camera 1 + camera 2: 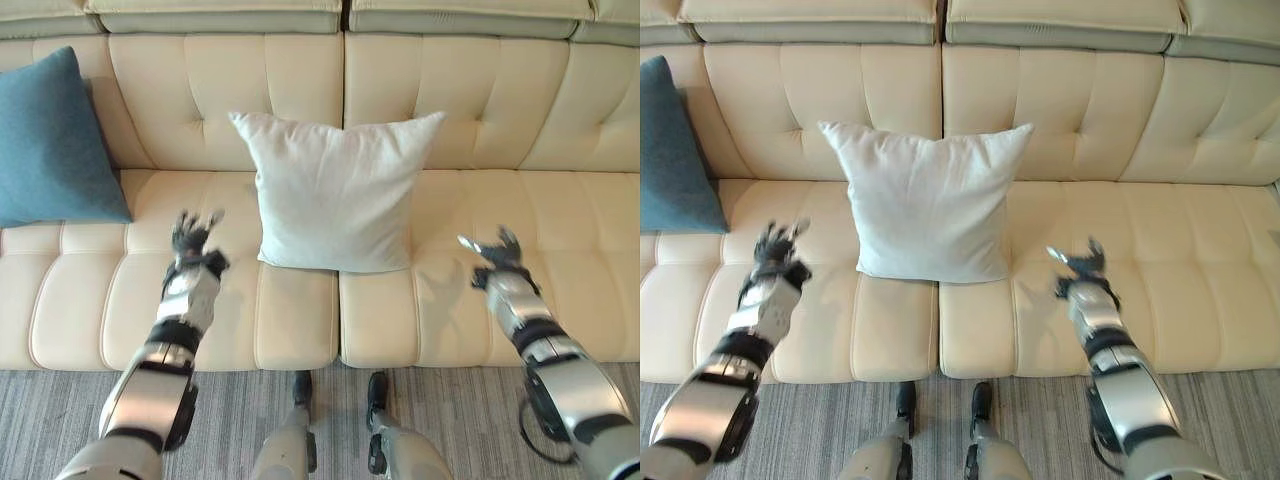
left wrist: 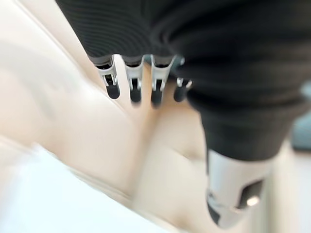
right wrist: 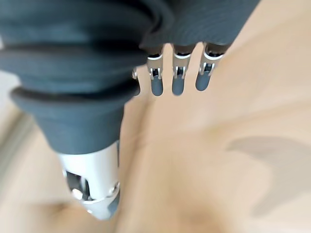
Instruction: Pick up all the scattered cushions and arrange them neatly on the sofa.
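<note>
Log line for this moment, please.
white cushion upright mid-sofa | blue cushion left end | left hand open | right hand open

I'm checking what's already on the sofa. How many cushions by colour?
White cushion: 1
Blue cushion: 1
Total: 2, both propped against the backrest of the sofa.
</note>
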